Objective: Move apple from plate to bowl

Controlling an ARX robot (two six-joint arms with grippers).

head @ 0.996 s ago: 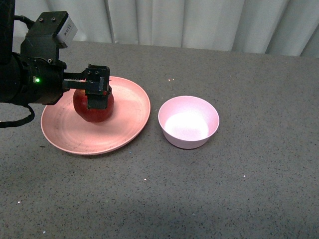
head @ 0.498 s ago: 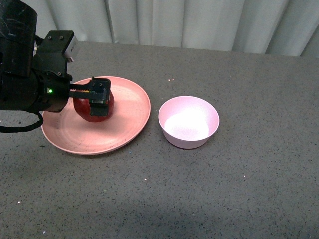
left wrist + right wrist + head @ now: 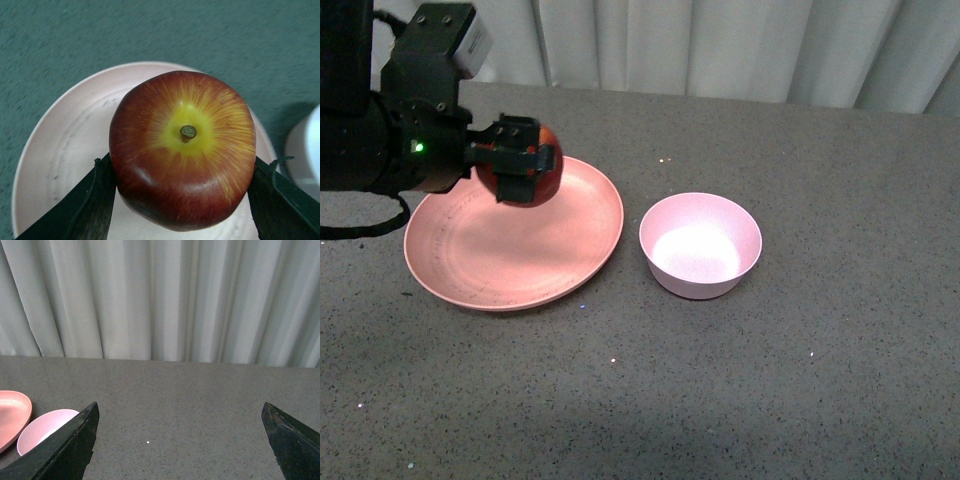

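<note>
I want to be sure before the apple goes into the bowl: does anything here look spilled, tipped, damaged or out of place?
Nothing stands out. The left gripper holds the apple, intact, above the plate. The bowl stands upright and empty beside the plate, not touching it.

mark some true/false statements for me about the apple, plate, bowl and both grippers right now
1. The left gripper is shut on the apple. True.
2. The apple rests on the plate. False: it is held in the air above the far part of the plate.
3. The bowl has nothing in it. True.
4. The right gripper holds the bowl. False: it is open, holds nothing and is apart from the bowl.
5. The bowl stands on the plate. False: it stands on the table beside the plate, to its right in the front view, with a gap between them.
</note>
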